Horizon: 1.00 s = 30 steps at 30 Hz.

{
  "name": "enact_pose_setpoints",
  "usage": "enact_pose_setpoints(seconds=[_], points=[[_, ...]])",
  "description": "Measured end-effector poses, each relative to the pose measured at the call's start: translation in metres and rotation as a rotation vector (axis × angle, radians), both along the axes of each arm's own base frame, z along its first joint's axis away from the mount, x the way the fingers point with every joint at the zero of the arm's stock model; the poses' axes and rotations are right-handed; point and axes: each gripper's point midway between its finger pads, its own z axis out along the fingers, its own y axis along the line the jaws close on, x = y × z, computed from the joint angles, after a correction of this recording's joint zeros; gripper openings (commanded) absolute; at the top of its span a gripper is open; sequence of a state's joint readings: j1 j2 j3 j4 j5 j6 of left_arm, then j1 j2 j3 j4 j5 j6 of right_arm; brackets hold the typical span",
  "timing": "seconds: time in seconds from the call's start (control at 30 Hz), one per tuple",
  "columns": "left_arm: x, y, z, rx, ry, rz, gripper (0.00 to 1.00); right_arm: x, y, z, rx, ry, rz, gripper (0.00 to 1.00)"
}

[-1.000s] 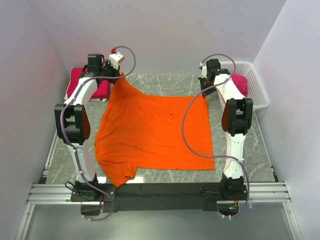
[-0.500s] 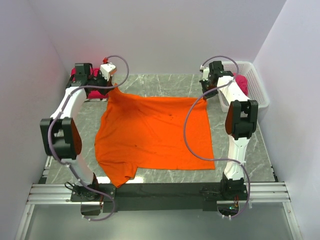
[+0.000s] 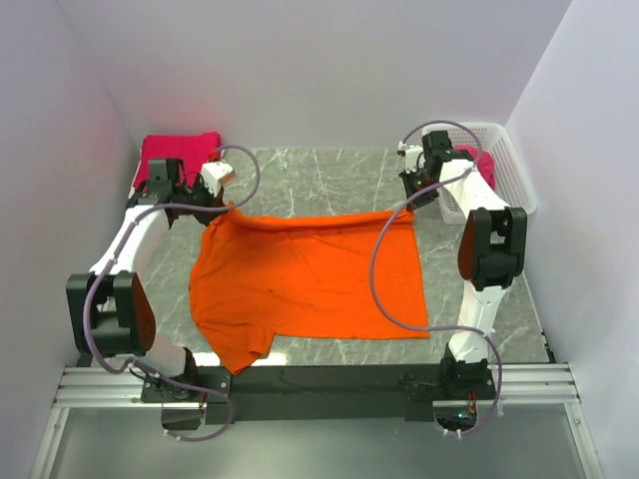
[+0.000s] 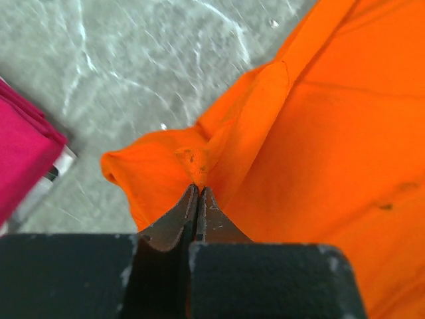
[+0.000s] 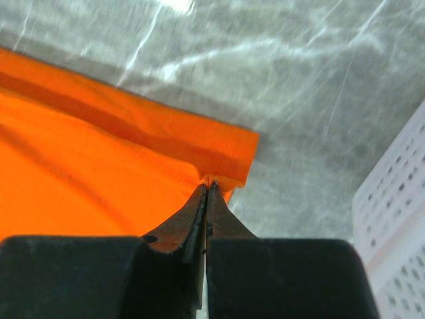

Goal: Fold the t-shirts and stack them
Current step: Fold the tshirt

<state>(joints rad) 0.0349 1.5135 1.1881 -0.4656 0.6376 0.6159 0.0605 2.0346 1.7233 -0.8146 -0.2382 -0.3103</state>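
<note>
The bright orange t-shirt [image 3: 305, 279] lies spread on the marble table, its far edge lifted. My left gripper [image 3: 222, 203] is shut on its far left corner [image 4: 199, 159], by the sleeve. My right gripper [image 3: 411, 203] is shut on its far right hem corner [image 5: 229, 149]. A folded crimson-pink t-shirt [image 3: 178, 155] lies at the far left and shows in the left wrist view [image 4: 20, 159]. Another crimson-pink t-shirt [image 3: 481, 165] sits in the basket, mostly hidden by my right arm.
The white lattice basket [image 3: 509, 170] stands at the far right; its wall shows in the right wrist view [image 5: 398, 219]. Purple-grey walls close in the left, back and right. A metal rail [image 3: 319, 384] runs along the near edge.
Both grippers have drawn the shirt's far edge toward the near side. The left arm has swung down and left, uncovering the folded pink shirt at the far left.
</note>
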Motion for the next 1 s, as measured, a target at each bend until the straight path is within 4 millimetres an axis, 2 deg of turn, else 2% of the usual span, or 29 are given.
enact_pose_setpoints(seconds=[0.17, 0.3, 0.47, 0.57, 0.67, 0.83, 1.0], points=[[-0.031, 0.000, -0.007, 0.008, 0.030, 0.011, 0.01, -0.018, -0.001, 0.006, 0.005, 0.000, 0.031, 0.00], [-0.055, -0.003, -0.018, 0.017, 0.068, 0.016, 0.01, -0.027, 0.000, -0.004, 0.009, 0.027, 0.050, 0.00], [-0.093, -0.008, -0.057, 0.047, 0.188, 0.023, 0.01, -0.035, 0.001, -0.010, 0.016, 0.057, 0.066, 0.00], [-0.107, -0.009, -0.073, 0.071, 0.236, 0.019, 0.01, -0.036, 0.002, -0.011, 0.020, 0.057, 0.084, 0.00], [-0.113, -0.005, -0.081, 0.092, 0.261, 0.032, 0.01, -0.045, 0.003, -0.021, 0.022, 0.086, 0.102, 0.00], [-0.112, -0.001, -0.082, 0.112, 0.260, 0.045, 0.00, -0.067, 0.002, -0.038, 0.022, 0.158, 0.119, 0.00], [-0.117, 0.000, -0.084, 0.119, 0.278, 0.040, 0.01, -0.078, 0.001, -0.044, 0.018, 0.183, 0.135, 0.00]])
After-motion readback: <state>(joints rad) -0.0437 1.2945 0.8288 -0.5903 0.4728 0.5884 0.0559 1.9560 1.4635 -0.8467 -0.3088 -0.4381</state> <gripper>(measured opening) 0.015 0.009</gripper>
